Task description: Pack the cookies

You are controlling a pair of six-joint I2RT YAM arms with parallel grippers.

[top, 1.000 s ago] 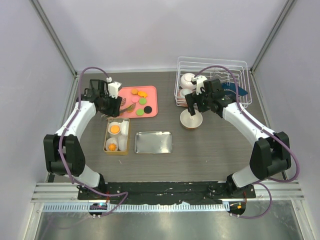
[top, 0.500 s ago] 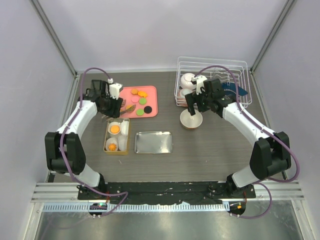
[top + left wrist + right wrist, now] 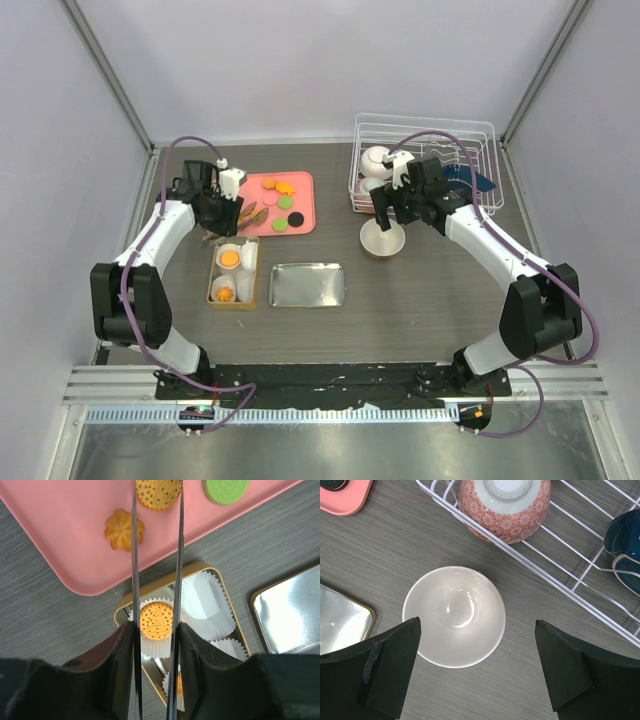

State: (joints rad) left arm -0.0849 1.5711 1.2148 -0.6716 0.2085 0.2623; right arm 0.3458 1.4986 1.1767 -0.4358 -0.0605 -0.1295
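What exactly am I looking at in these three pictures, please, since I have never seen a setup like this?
Two robot arms are bolted to a table's near edge. One picture looks down from above; the other two come from cameras on each wrist. The left gripper carries long thin tongs reaching over a pink tray of cookies; below it sits a gold tin with paper cups, two already holding an orange cookie. The right gripper hangs open over an empty white bowl, beside a wire rack. A shiny lid lies nearby. Nothing is held in the right gripper.

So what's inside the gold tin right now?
The gold tin holds white paper cups; one has an orange cookie. Another cookie peeks out lower down, mostly hidden by the left gripper.
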